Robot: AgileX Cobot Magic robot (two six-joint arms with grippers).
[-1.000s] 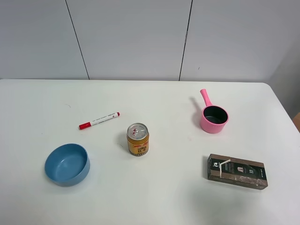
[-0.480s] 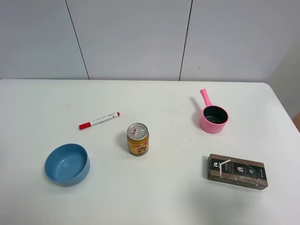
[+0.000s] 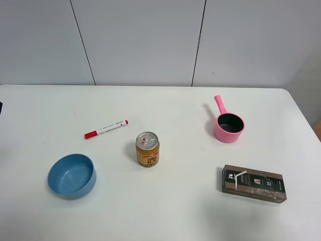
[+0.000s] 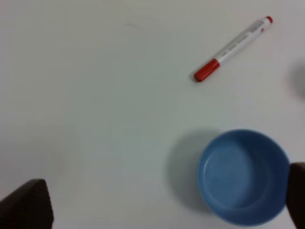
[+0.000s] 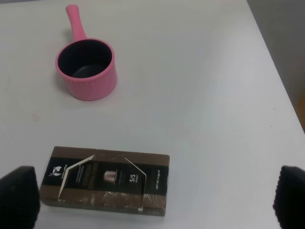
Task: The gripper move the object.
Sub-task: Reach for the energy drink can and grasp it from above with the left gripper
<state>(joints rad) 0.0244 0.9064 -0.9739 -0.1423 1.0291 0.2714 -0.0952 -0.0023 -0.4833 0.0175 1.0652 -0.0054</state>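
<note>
The yellow-gold can (image 3: 147,149) with red markings and a silver pull-tab top stands upright near the middle of the white table (image 3: 170,211). No gripper touches it, and neither wrist view shows it. Only a dark sliver of the left arm (image 3: 0,107) shows at the left edge of the exterior high view. My left gripper (image 4: 162,200) is open and empty above the table near the blue bowl (image 4: 243,175). My right gripper (image 5: 155,195) is open and empty above the brown carton (image 5: 105,181).
A red-capped marker (image 3: 106,129) lies behind and left of the can. The blue bowl (image 3: 72,175) sits at the front left. A pink pot (image 3: 228,125) stands at the right, with the brown carton with pale lines on it in front of it.
A dark sliver of the left arm has come into the exterior high view at its left edge. The can and the other objects have not moved.
</note>
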